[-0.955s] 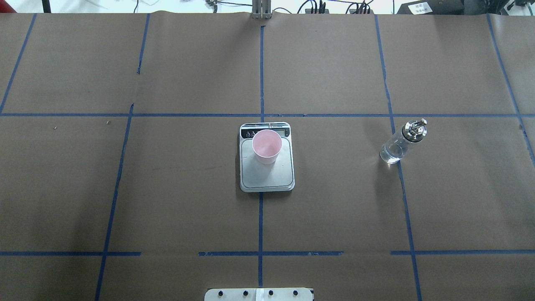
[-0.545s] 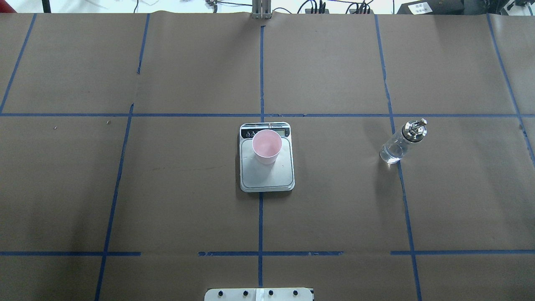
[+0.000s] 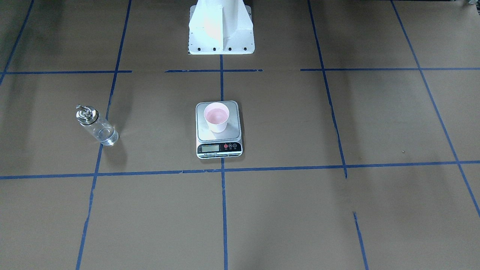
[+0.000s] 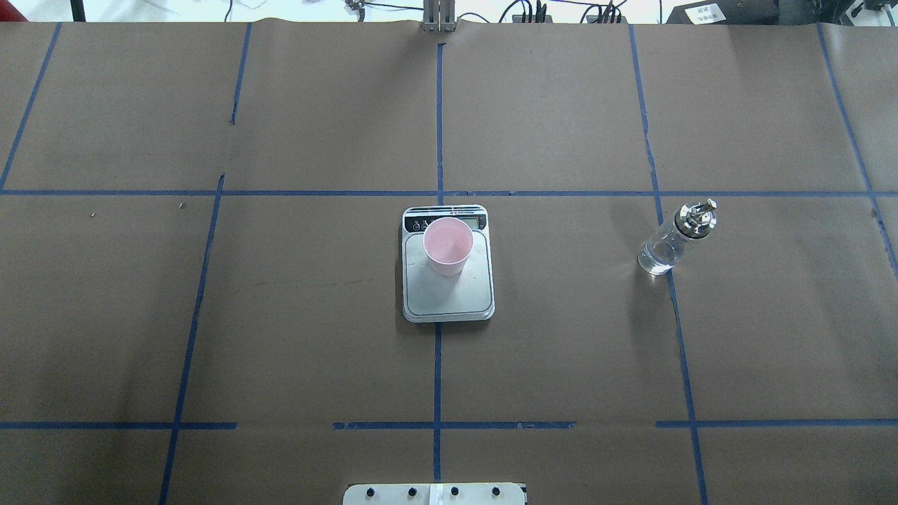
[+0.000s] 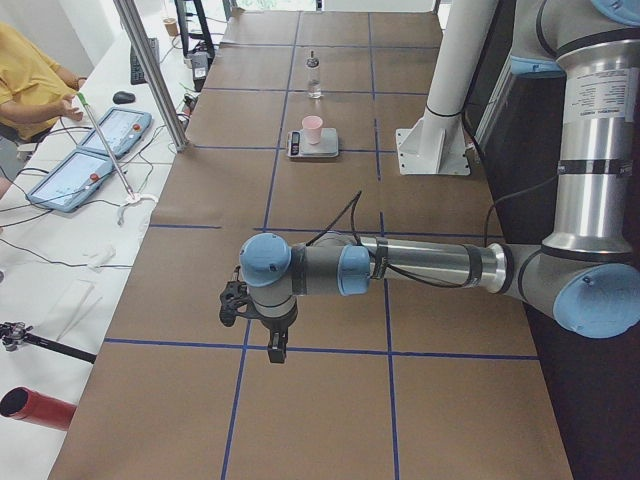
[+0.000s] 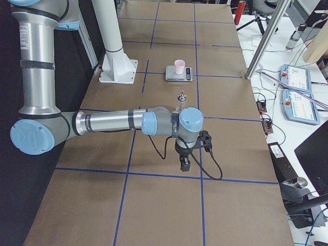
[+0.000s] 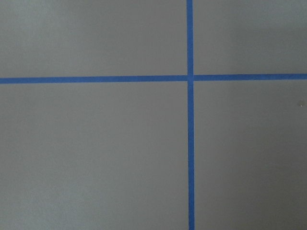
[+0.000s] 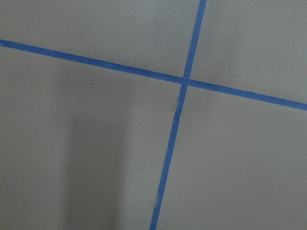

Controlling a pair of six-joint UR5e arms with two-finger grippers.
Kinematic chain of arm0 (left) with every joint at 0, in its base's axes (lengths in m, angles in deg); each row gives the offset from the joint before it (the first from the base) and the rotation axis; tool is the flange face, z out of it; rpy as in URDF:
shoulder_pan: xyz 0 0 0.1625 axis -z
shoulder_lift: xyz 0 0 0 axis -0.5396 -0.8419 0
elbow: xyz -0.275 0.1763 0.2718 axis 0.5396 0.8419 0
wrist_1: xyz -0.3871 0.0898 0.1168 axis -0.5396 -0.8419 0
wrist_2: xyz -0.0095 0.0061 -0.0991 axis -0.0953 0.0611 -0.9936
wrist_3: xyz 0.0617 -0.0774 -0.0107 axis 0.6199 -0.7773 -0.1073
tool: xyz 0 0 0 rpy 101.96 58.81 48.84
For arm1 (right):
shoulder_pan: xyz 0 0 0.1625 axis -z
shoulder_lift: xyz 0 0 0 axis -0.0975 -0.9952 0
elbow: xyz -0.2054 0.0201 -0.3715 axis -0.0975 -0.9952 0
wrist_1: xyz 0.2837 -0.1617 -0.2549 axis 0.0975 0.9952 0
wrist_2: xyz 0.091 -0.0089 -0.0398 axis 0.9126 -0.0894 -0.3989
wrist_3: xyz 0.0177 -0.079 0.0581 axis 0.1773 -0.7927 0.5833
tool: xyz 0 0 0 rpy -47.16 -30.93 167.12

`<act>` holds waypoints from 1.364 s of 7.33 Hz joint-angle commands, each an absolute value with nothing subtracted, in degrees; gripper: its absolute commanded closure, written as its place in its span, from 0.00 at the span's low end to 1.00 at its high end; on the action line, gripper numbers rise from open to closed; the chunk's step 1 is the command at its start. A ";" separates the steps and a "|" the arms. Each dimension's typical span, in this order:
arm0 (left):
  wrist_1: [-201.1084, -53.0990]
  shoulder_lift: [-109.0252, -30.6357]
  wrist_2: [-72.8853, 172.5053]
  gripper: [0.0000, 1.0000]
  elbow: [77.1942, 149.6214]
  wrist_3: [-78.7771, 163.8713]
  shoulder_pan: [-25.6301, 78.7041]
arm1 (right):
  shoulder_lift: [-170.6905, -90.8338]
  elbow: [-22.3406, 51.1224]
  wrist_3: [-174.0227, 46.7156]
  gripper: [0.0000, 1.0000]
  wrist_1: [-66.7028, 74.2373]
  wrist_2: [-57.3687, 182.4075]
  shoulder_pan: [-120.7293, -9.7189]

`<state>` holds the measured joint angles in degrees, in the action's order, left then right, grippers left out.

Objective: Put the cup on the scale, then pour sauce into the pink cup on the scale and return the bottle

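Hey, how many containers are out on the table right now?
2. The pink cup stands on the scale; the glass bottle stands upright on the table, on the robot's right, apart from the scale. Nothing seems hidden.

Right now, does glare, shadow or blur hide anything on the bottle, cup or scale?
Overhead: the bottle has a glinting cap, glass otherwise readable. Front-facing: the white robot base is blown out; the scale display is too small to read. Right wrist: a soft shadow band darkens the paper.

Pink cup (image 5: 313, 127) atop scale (image 5: 328, 147), bottle (image 5: 314, 76) beyond
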<state>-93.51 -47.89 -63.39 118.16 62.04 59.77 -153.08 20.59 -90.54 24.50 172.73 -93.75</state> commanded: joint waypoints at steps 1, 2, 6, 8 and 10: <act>-93.79 -47.60 -63.39 0.00 118.06 62.11 59.19 | -153.24 20.62 -90.61 0.00 24.40 172.65 -93.75; -93.88 -47.60 -63.48 0.00 117.98 62.20 59.19 | -153.24 20.62 -90.53 0.00 24.40 172.56 -93.75; -94.23 -47.51 -63.57 0.00 118.15 62.20 59.01 | -153.59 20.80 -90.53 0.00 24.40 172.39 -93.75; -95.80 -47.69 -63.66 0.00 117.63 62.20 59.01 | -153.68 20.71 -90.70 0.00 24.40 172.30 -93.75; -95.99 -48.12 -63.66 0.00 117.98 62.20 58.92 | -153.77 20.62 -90.53 0.00 24.49 172.21 -93.75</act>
